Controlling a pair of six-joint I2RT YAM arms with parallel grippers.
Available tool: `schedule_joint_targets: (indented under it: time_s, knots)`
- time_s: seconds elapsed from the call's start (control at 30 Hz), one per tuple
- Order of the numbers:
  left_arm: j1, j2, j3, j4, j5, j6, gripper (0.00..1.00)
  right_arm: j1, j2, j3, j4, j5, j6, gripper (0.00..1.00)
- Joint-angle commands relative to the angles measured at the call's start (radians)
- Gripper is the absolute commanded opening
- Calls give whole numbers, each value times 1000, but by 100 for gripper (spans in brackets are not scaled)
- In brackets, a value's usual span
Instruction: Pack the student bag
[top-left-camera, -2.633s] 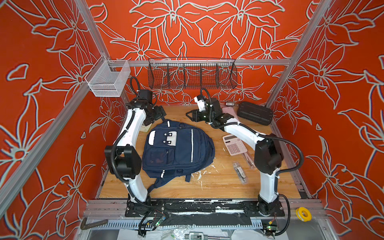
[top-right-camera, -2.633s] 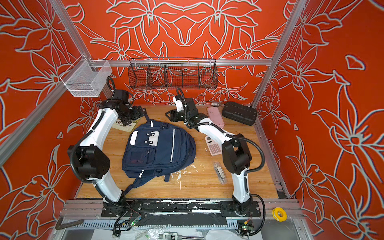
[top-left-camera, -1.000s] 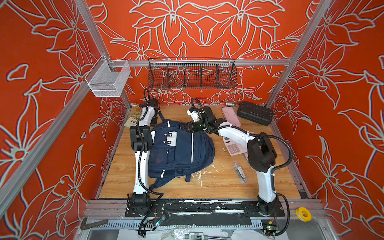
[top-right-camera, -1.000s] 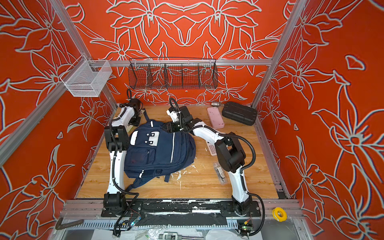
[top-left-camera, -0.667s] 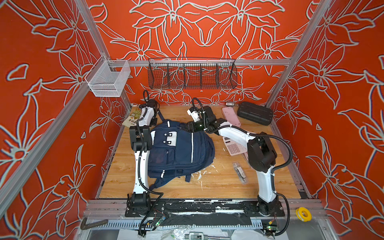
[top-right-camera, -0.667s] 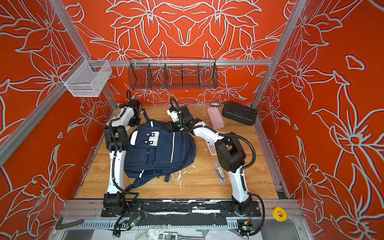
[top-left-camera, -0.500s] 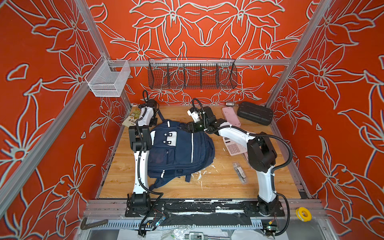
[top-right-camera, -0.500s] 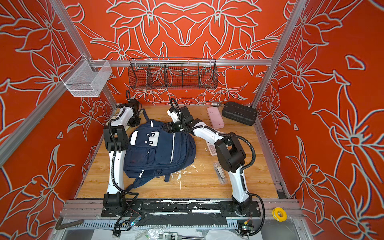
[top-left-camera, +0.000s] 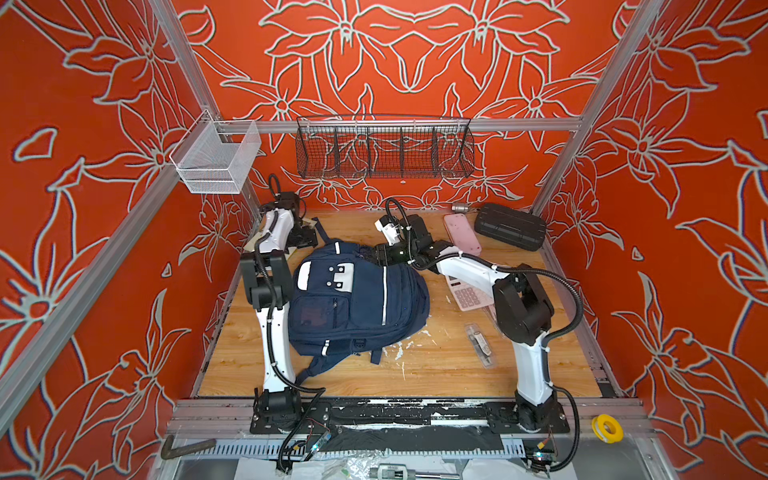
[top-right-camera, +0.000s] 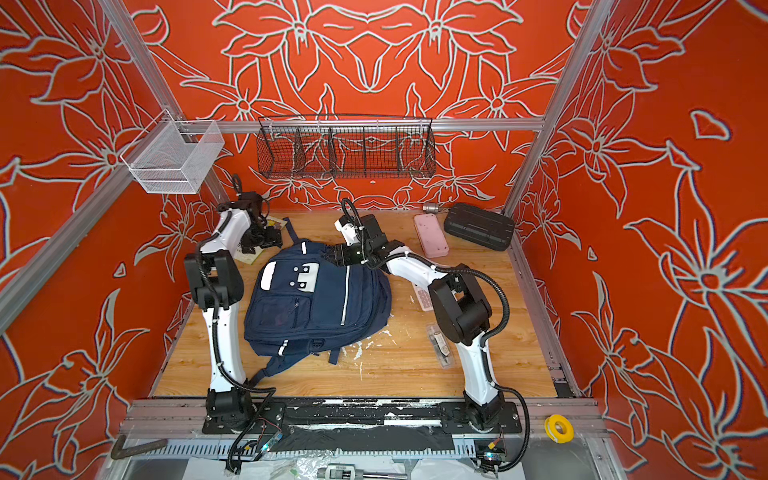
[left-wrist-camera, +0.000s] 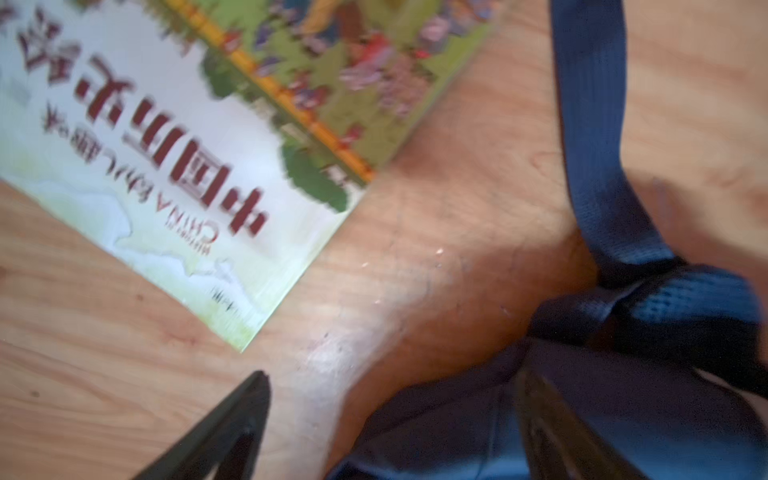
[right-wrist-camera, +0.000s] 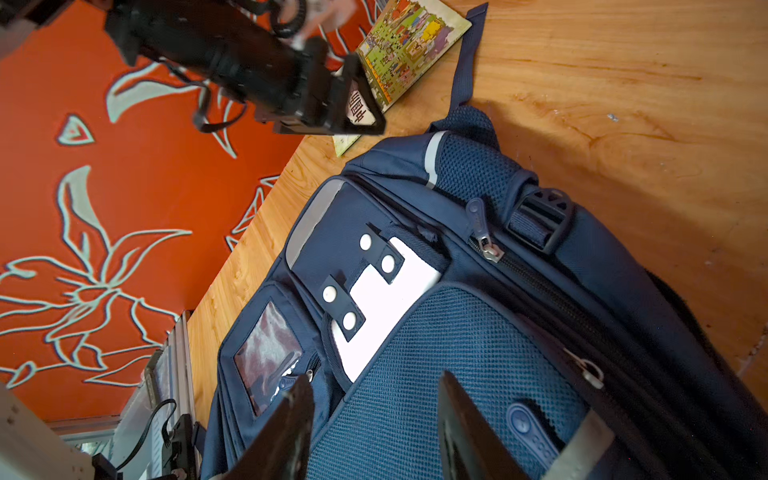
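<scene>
1. Two risks first. The bag's (top-left-camera: 357, 303) zips look shut, so nothing can go in until one is opened. The right gripper (right-wrist-camera: 374, 380) sits on the soft mesh side, and a slip there would leave the bag closed.
2. Left gripper (left-wrist-camera: 392, 377) hangs low beside the strap (left-wrist-camera: 590, 124). Closing here could snag the strap instead of the book (left-wrist-camera: 166, 145) and drag the bag.
3. Book lies flat on the table (top-left-camera: 436, 365) with only a thin edge to grab. Fingers may skid over the cover or shove it toward the wall at 11 o'clock.
4. Bag lies front up, mid-table, a bit toward 9 o'clock, top end pointing to 3.
5. Left arm: elbow folded, reaching to the bag's 11 o'clock, wrist pitched down. Jaws wide apart and empty, one finger over wood, the other over bag fabric.
6. Right arm: stretched from 4 o'clock to the bag's 1 o'clock corner, wrist low. Jaws partway apart astride the mesh; can't tell if they pinch it.
7. Calculator (top-left-camera: 467, 297) sits partly under the right forearm, at the bag's 3 o'clock. An arm sweep could knock it.
</scene>
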Motion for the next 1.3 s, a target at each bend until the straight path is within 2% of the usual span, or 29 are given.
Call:
schedule_joint_targets:
  time_s: [0.0,0.3,0.53,0.87,1.1,1.2,1.27]
  knots:
    - [106,-105,-149,121,239,-186,100,3,-25,-31,67,-20,39,49]
    - [232,-202,-398,363,374,-354,97,3,-25,-48,86,-38,35,49]
    - [251,-152,-422,459,404,-424,97,3,-21,-46,77,-35,30,49]
    - [265,-161,-594,676,355,-550,97,3,-7,-21,51,-26,19,49]
    - [265,-115,-675,930,468,-686,97,3,9,-2,36,-21,17,49]
    - [255,-87,-630,856,492,-635,100,3,15,2,29,-24,14,49]
    - [238,-91,-588,760,488,-556,97,3,21,8,30,-27,14,49]
